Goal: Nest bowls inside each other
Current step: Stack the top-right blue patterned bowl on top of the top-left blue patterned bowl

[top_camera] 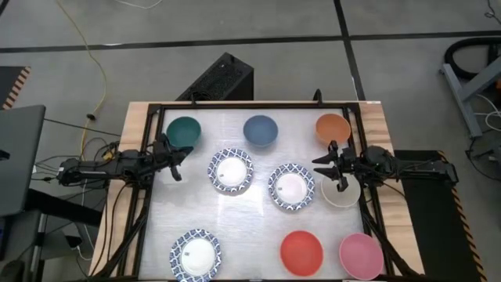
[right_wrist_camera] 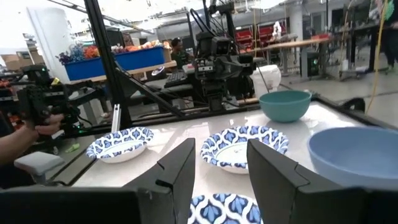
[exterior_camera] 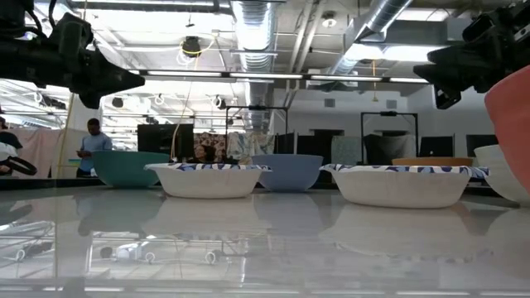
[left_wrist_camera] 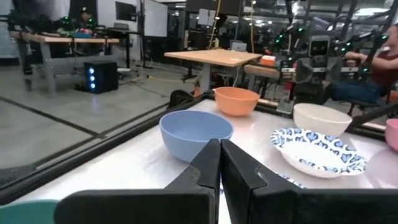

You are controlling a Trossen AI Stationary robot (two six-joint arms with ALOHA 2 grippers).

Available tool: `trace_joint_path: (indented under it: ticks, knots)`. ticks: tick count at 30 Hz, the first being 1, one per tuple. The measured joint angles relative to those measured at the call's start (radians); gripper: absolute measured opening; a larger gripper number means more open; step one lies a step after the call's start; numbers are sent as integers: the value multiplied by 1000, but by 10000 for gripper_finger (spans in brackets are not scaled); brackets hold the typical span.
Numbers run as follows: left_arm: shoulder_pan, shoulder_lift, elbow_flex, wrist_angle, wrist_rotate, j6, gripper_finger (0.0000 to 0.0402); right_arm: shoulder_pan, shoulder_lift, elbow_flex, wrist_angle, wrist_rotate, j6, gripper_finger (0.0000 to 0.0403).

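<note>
Nine bowls, none nested yet

Table [top_camera: 156,235] first: a pale, glossy sheet inside a dark frame, mounted on a wooden top, with reflections of the ceiling lights across it in the low view. Beyond it lies a big workshop with exposed ducts, other benches, more robot rigs and a few people standing or sitting far back; a person's hand holding a dark device shows at the edge of the right wrist view.

Judged from the high view, the nesting has not begun. All nine bowls sit singly and apart. Along the far edge stand the green bowl [top_camera: 183,131], the blue bowl [top_camera: 260,131] and the orange bowl [top_camera: 333,128]. In the middle lie two patterned bowls [top_camera: 231,171], side by side but not touching, with the cream bowl [top_camera: 341,192] just beyond them at the right frame. Along the near edge are the third patterned bowl [top_camera: 196,254], the red bowl [top_camera: 301,252] and the pink bowl [top_camera: 361,255]. Every stacking step is still to do.

The left gripper [top_camera: 174,159] hangs near the green bowl, its fingers pressed together on nothing. The right gripper [top_camera: 333,166] hovers above the far rim of the cream bowl, fingers spread and empty, so that bowl looks the likely first pick.
</note>
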Motion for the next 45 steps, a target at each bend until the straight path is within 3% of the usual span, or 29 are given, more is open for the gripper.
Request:
trace_joint_path:
  ticks: [6, 13, 18, 24, 29, 34, 39, 45]
  knots:
    - [0, 0, 0, 24, 34, -76, 1, 3, 0, 0, 10, 0, 106, 166]
    - [0, 0, 0, 129, 293, -102, 48, 5, 1, 4, 8, 4, 43, 166]
    - [0, 0, 0, 214, 400, -105, 100, 5, 2, 52, 17, 6, 42, 166]
    - [0, 0, 0, 291, 409, -147, 145, 1, 15, 120, 0, 14, 40, 166]
    - [0, 0, 31, 267, 411, -179, 155, 1, 99, 205, -135, 112, 31, 166]
    - [0, 1, 104, 151, 408, -186, 156, 1, 268, 307, -244, 155, 32, 166]
    - [0, 28, 168, 8, 335, -188, 156, 1, 456, 395, -272, 155, 32, 166]
    - [0, 66, 176, -11, 279, -183, 156, -6, 665, 486, -322, 155, 32, 191]
